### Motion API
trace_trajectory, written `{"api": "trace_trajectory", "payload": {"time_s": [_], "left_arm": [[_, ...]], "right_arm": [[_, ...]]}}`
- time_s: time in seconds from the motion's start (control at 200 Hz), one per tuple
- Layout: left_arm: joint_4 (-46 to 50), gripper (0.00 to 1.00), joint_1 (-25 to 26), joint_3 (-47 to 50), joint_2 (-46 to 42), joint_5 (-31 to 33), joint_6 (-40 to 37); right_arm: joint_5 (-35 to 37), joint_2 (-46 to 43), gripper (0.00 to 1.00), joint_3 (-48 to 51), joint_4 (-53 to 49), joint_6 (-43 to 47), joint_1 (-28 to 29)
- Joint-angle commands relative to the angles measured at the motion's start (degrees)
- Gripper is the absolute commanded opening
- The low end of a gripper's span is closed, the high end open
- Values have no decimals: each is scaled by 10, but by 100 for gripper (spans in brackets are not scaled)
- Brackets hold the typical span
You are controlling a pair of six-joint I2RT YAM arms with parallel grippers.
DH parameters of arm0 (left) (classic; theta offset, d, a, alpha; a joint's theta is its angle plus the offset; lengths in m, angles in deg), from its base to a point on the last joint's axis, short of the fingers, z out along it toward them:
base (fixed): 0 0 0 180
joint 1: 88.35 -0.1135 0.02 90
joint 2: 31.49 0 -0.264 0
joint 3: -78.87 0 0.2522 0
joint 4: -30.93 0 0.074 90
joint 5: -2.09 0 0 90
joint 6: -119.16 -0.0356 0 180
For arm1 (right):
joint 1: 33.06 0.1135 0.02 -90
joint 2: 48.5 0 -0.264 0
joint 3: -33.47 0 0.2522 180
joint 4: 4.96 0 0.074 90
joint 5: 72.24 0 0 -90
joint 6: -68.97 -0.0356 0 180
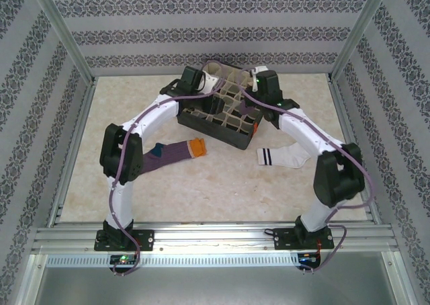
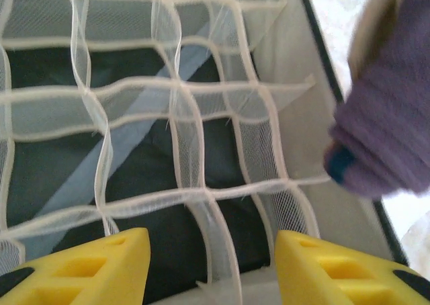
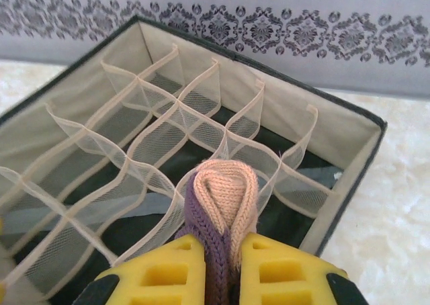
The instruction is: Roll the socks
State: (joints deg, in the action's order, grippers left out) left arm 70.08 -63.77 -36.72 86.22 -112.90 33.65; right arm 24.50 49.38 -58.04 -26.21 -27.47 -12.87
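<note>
My right gripper (image 3: 216, 251) is shut on a folded purple sock (image 3: 225, 197) with a tan end, held over the box's mesh cells. That sock also hangs at the right edge of the left wrist view (image 2: 390, 130). My left gripper (image 2: 211, 251) stands open above the dividers (image 2: 201, 191), with nothing between its fingers. From above, both grippers sit over the dark box (image 1: 201, 125), left (image 1: 201, 83) and right (image 1: 259, 90). A second purple sock (image 1: 176, 150) with an orange toe lies flat on the table. A white sock (image 1: 285, 157) with black cuff stripes lies to its right.
The dark box with beige mesh dividers (image 3: 349, 130) stands at the back middle of the table (image 1: 222, 191). Patterned walls and metal frame posts (image 1: 64, 33) close in the sides and back. Both arm bases are bolted at the near edge.
</note>
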Motion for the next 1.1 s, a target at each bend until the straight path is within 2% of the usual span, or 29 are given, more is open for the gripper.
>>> {"api": "trace_trajectory", "payload": {"time_s": [0.0,0.365,0.49,0.675,0.909,1.064,1.099], "left_arm": [[-36,50,-12,41,-16,1,-5],[-67,47,-20,111,-19,-16,14],[-82,47,-23,123,-17,-20,26],[-88,47,-29,124,-11,-22,35],[-94,47,-41,126,-9,-19,42],[-94,47,-44,124,-12,-20,45],[-95,47,-44,124,-13,-19,45]], "right_arm": [[33,52,4,-50,-9,89,15],[55,174,4,-160,-47,160,32],[70,190,5,-158,-50,171,40],[57,201,6,-126,-33,200,54],[59,199,18,-92,-18,223,64],[55,203,34,-100,-29,226,66],[51,201,40,-98,-31,221,66]]}}
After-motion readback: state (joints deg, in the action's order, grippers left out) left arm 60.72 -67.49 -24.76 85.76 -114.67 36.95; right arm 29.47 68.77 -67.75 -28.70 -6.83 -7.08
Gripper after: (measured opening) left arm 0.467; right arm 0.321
